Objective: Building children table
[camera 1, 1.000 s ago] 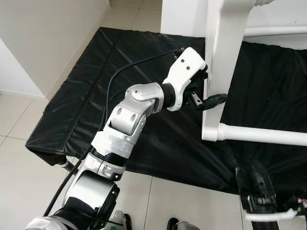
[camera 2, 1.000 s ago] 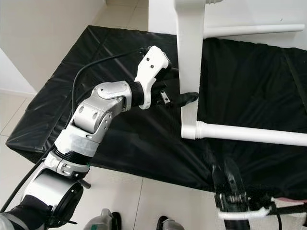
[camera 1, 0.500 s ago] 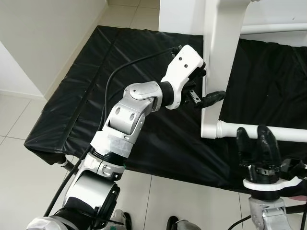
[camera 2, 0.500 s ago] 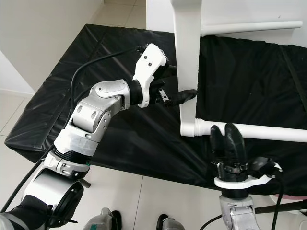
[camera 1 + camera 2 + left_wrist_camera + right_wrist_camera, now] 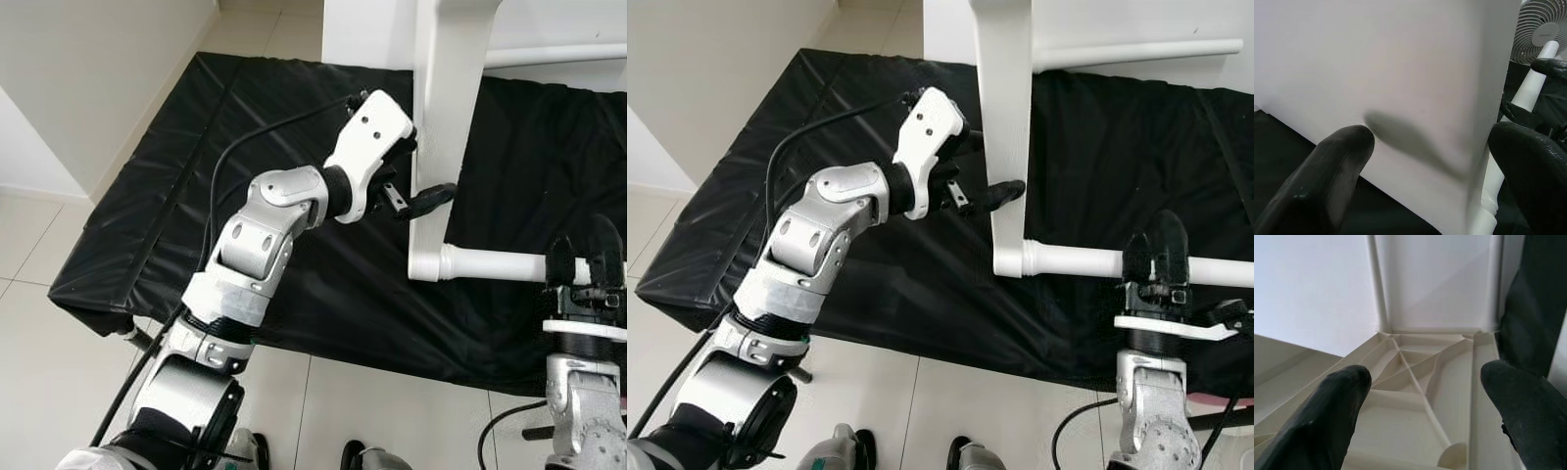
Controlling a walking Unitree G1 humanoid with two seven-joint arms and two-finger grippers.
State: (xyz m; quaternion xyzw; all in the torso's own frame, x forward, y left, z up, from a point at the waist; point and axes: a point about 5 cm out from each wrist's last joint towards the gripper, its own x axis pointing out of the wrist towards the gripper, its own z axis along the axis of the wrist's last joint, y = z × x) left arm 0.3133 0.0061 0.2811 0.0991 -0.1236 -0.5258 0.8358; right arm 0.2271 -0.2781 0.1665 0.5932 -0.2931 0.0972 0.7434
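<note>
The left gripper (image 5: 416, 176) is open at the white tabletop, probably to steady it above the black mat (image 5: 147, 186), while the right gripper (image 5: 1157, 257), fingers apart, rises under the crossbar (image 5: 1078, 261) for support.

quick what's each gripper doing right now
Left gripper: open, at the white tabletop.
Right gripper: open, fingers astride the white rail.

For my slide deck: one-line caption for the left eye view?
Left gripper is open at the white tabletop over a black mat; right gripper reaches the crossbar.
</note>
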